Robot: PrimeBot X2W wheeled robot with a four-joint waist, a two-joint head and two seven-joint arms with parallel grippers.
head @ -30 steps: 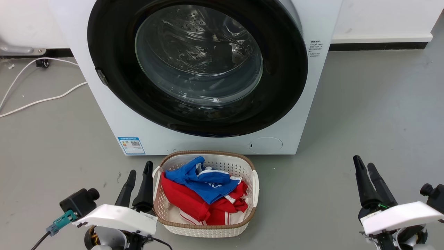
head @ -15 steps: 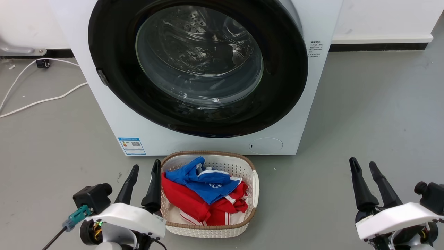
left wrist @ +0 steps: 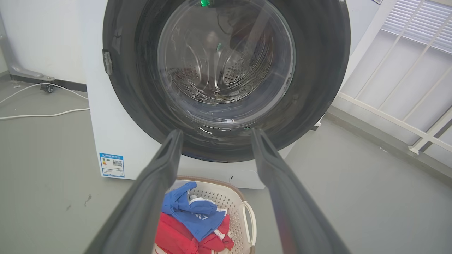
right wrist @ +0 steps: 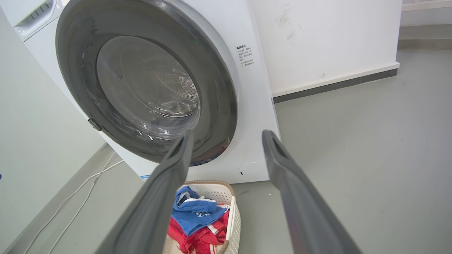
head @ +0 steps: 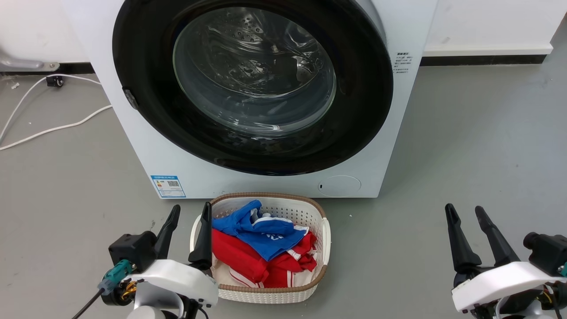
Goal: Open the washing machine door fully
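A: Position of the large round, glossy black-rimmed door (head: 252, 84) with bulging clear glass?
B: Closed against the front of the big white front-loading washing machine (head: 266, 186), spanning nearly its full width. Upper edge cut off by the top of the head view. Small grey latch piece (head: 129, 98) on the rim's left side.
A: Behind the glass?
B: Perforated steel drum, broken up by reflections; contents not determinable.
A: Hands?
B: For the left hand (head: 191, 207): low at the left, fingers spread, gripping nothing. For the right hand (head: 464, 208): low at the right, fingers likewise apart, empty. Both well apart from the door, pointed towards it.
A: Contact anywhere?
B: Overlap of the left hand's inner finger with the left rim of the white perforated plastic basket (head: 283, 196), brown woven edge, in the head view. Touching or merely in front: cannot tell.
A: Basket location?
B: On the grey floor (head: 465, 133), just in front of the machine, holding red and blue garments (head: 261, 248). Near end cut off in both wrist views.
A: Remainder?
B: Blue label sticker (head: 168, 186) and round flap (head: 339, 185) low on the front. Small printed text (head: 402, 62) at the right illegible. White cable (head: 53, 129) on the floor, running out of frame at the left.
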